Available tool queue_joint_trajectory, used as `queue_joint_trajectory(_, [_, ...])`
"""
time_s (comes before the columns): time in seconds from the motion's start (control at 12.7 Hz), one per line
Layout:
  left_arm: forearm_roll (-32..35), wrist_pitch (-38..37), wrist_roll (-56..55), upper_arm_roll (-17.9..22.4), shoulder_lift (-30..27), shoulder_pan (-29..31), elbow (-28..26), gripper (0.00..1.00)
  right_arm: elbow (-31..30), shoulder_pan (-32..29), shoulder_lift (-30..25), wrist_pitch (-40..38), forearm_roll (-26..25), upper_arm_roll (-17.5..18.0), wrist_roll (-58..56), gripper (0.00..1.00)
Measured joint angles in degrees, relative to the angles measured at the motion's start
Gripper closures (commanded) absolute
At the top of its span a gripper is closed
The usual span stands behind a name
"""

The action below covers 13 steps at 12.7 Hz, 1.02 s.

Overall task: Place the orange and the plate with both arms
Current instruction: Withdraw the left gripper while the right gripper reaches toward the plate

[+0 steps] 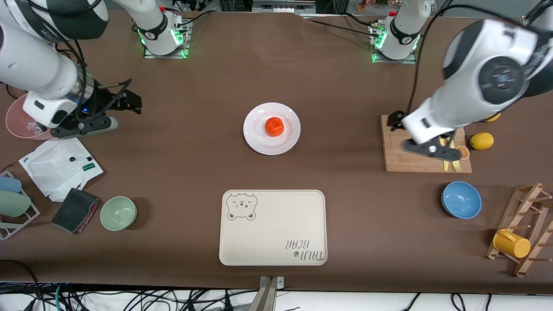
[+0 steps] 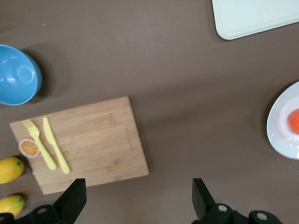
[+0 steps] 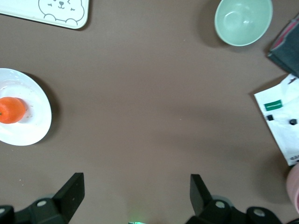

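The orange [image 1: 274, 126] sits in the middle of the white plate [image 1: 259, 144] at the table's centre. Both also show at the edge of each wrist view: orange [image 2: 295, 120] on plate [image 2: 282, 140], and orange [image 3: 10, 110] on plate [image 3: 32, 130]. My left gripper [image 1: 404, 134] hangs open over the edge of a wooden board [image 1: 402, 160], well apart from the plate, with nothing between its fingers [image 2: 138, 196]. My right gripper [image 1: 121, 111] is open too, over bare table toward the right arm's end [image 3: 135, 191]. Neither holds anything.
A cream bear-printed tray [image 1: 273, 226] lies nearer the front camera than the plate. The board carries a yellow knife, fork and orange slice, with a lemon [image 1: 481, 141] beside it. Blue bowl [image 1: 461, 199], green bowl [image 1: 118, 213], white bag [image 1: 60, 166], cup rack [image 1: 518, 233].
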Motion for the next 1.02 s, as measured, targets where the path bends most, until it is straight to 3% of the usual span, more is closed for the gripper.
queue_joint_trajectory(0.24, [-0.91, -3.37, 3.99, 2.74, -3.18, -0.21, 1.60, 0.00, -0.44, 0.01, 1.62, 1.41, 3.17, -0.03, 0.00, 0.00])
queue_joint_trajectory(0.47, [-3.75, -4.49, 8.34, 16.45, -7.56, -7.70, 1.50, 0.00, -4.37, 0.03, 2.05, 5.34, 10.16, 0.00, -0.01, 0.00])
queue_joint_trajectory(0.63, [-4.85, -3.32, 9.05, 23.18, -8.91, -10.32, 0.72, 0.00, -8.59, 0.07, 2.23, 9.32, 15.99, 0.19, -0.11, 0.00])
queue_joint_trajectory(0.86, [-4.85, 0.26, 9.47, 25.43, -11.00, -10.69, -2.15, 0.00, -14.66, 0.15, 3.19, 16.94, 24.41, 2.26, -2.01, 0.00])
queue_joint_trajectory(1.02, [-4.85, 0.30, 9.48, 25.45, -13.11, -11.37, -3.22, 0.00, -18.65, 0.24, 4.68, 21.12, 32.79, 3.17, -7.28, 0.00])
